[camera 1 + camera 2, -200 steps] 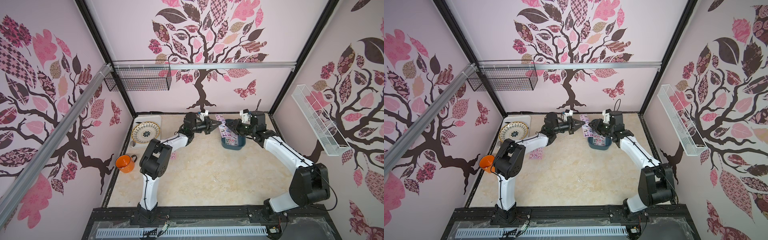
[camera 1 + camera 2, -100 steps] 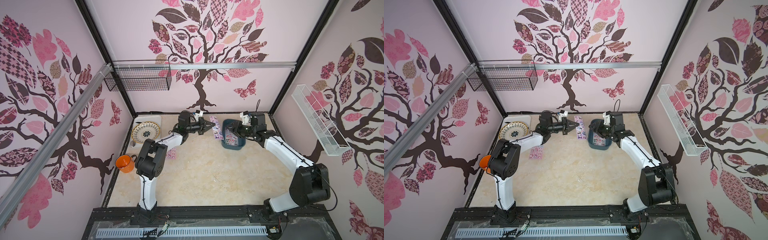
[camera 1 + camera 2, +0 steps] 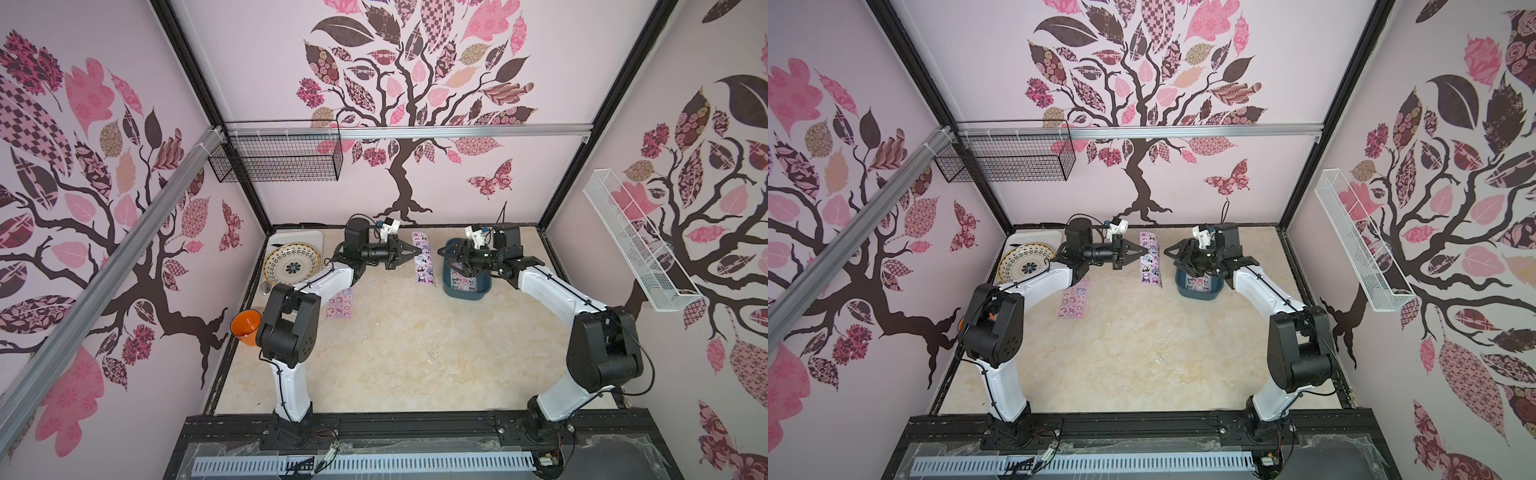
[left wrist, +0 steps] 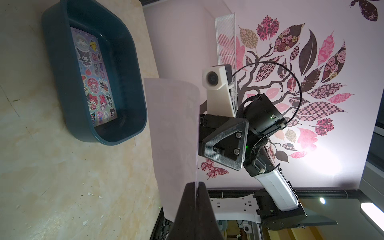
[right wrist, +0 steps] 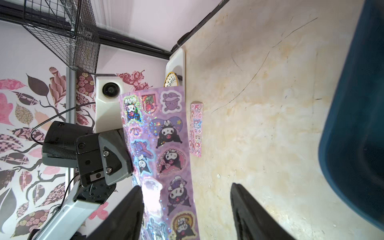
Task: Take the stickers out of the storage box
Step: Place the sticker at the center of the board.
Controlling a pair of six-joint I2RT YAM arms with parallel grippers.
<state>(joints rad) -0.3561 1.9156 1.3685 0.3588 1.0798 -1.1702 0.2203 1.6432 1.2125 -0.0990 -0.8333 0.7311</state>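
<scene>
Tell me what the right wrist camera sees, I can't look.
The left gripper pinches a purple sticker sheet of cartoon characters. The open right gripper frames it; a pink sheet lies flat on the table, and the blue storage box stands nearby.

Far left on the table (image 3: 415,353), a patterned plate (image 3: 293,266) sits in a white tray (image 3: 314,237). An orange cup (image 3: 246,327) stands at the left edge, nearer. A black wire basket (image 3: 276,156) hangs on the far wall, a white wire basket (image 3: 636,245) on the right wall. Tree decals (image 3: 401,83) cover the walls.
</scene>
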